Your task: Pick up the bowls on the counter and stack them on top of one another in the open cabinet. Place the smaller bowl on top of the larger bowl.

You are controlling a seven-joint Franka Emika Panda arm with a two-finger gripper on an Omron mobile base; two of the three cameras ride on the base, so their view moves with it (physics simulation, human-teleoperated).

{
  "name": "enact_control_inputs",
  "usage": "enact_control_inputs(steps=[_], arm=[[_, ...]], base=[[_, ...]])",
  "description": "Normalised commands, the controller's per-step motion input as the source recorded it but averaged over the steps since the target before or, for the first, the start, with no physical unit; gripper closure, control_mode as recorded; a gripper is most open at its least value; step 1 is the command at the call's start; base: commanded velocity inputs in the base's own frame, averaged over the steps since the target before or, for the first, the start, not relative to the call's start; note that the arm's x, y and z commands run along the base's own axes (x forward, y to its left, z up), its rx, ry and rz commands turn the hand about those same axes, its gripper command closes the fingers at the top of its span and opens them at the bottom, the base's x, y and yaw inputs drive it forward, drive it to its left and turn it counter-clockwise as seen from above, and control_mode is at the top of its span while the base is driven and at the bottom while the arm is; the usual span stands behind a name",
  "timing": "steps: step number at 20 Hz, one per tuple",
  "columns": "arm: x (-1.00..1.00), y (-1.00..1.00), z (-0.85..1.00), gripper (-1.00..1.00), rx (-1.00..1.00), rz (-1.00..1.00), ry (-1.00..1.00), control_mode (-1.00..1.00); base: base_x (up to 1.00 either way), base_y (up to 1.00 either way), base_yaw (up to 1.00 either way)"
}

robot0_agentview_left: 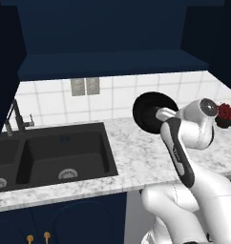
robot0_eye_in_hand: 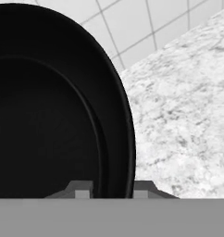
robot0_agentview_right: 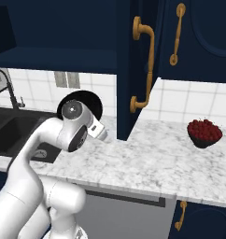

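Observation:
The larger bowl (robot0_agentview_left: pixel 148 110), glossy plain black, hangs tipped on its edge above the counter (robot0_agentview_left: pixel 141 159), its round face turned toward the left base camera. My gripper (robot0_agentview_left: pixel 159 114) is shut on the larger bowl's rim. In the hand view the two fingertips (robot0_eye_in_hand: pixel 81 190) pinch that rim, and the larger bowl (robot0_eye_in_hand: pixel 49 106) spreads over the left side. From the right base view the larger bowl (robot0_agentview_right: pixel 89 99) peeks out behind my wrist. Above it lies the open cabinet (robot0_agentview_left: pixel 112 64), whose flat navy floor board is bare.
A black double sink (robot0_agentview_left: pixel 60 152) with a faucet (robot0_agentview_left: pixel 15 116) sits left of the bowl. A dark bowl heaped with red fruit (robot0_agentview_right: pixel 205 132) stands on the counter to the right. An open navy door with a gold handle (robot0_agentview_right: pixel 145 65) juts out beside the cabinet.

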Motion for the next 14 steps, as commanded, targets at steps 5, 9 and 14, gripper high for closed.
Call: enact_control_inputs(steps=[5, 9, 14], arm=[[-0.23, 0.02, 1.0, 1.0, 0.04, 0.0, -0.01, -1.0], [-0.29, 0.0, 1.0, 1.0, 0.1, 0.0, 0.0, -1.0], [-0.08, -0.02, 1.0, 1.0, 0.13, 0.0, -0.03, -1.0]], base=[[0.0, 0.0, 0.0], [0.0, 0.0, 0.0], [0.0, 0.0, 0.0]])
